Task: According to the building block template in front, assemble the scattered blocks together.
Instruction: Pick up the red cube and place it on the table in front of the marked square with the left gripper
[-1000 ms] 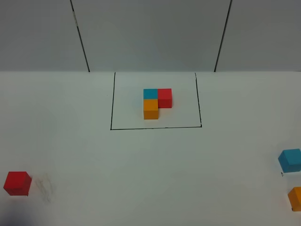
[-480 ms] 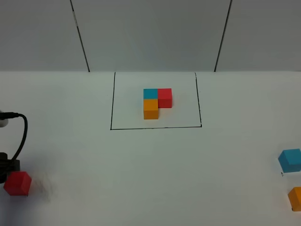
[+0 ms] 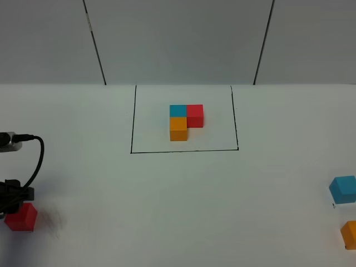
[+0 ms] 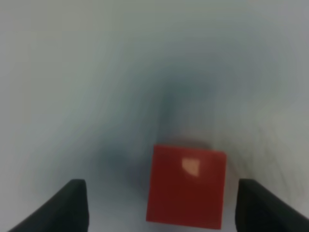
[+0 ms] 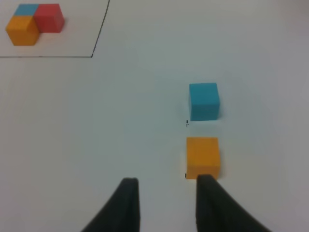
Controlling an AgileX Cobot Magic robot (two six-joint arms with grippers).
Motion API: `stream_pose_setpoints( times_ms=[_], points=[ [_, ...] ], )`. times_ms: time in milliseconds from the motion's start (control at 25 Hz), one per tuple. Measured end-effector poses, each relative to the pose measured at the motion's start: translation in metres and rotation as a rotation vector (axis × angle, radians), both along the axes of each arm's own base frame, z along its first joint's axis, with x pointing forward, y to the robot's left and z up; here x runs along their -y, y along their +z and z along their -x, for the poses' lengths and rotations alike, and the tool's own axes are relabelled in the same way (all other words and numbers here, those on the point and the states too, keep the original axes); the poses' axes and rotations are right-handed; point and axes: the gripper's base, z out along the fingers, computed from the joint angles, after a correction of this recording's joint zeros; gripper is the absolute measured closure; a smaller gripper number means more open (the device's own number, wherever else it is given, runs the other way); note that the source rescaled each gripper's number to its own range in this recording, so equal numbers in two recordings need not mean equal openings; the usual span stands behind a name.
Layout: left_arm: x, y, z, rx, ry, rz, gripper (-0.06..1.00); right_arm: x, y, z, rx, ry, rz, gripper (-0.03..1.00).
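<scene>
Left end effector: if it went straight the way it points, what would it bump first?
Probably the red matte cube, which lies right ahead between the black fingers of the open left end effector. Blur makes depth unclear.

Plain white table point(image 3: 178, 194) filling near and middle ground, faint grey smudge point(image 3: 53, 221) near left, pale grey panelled wall point(image 3: 178, 39) at far edge, two dark slanted seams point(image 3: 94, 41) dividing panels, light even and diffuse, soft shadows.

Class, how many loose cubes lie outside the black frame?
3: red cube at the near left; blue cube at the right edge; orange cube just in front of it, partly cropped. More may lie off-frame.
</scene>
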Motion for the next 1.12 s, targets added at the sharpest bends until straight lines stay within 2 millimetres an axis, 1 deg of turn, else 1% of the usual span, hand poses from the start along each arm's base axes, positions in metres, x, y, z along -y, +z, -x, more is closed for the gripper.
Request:
stream_pose_setpoints(
  times_ms=[480, 840, 880, 920, 960, 1000, 1040, 1120],
  points=[
    [0.001, -0.034, -0.011, -0.079, -0.004, 0.017, 0.52, 0.0, 0.0, 0.0, 0.0, 0.0, 0.0, 0.97],
    [0.002, -0.053, -0.017, -0.094, -0.011, 0.026, 0.52, 0.0, 0.0, 0.0, 0.0, 0.0, 0.0, 0.97],
    [0.002, -0.054, -0.017, -0.099, -0.011, 0.027, 0.54, 0.0, 0.0, 0.0, 0.0, 0.0, 0.0, 0.97],
    [0.002, -0.055, -0.017, -0.101, -0.012, 0.027, 0.58, 0.0, 0.0, 0.0, 0.0, 0.0, 0.0, 0.97],
    [0.002, -0.055, -0.017, -0.101, -0.014, 0.026, 0.67, 0.0, 0.0, 0.0, 0.0, 0.0, 0.0, 0.97],
    [0.002, -0.056, -0.018, -0.099, -0.015, 0.026, 0.79, 0.0, 0.0, 0.0, 0.0, 0.0, 0.0, 0.97],
    [0.002, -0.056, -0.018, -0.097, -0.018, 0.025, 0.94, 0.0, 0.0, 0.0, 0.0, 0.0, 0.0, 0.97],
    [0.002, -0.053, -0.021, -0.091, -0.031, 0.019, 0.92, 0.0, 0.0, 0.0, 0.0, 0.0, 0.0, 0.97]
  ],
)
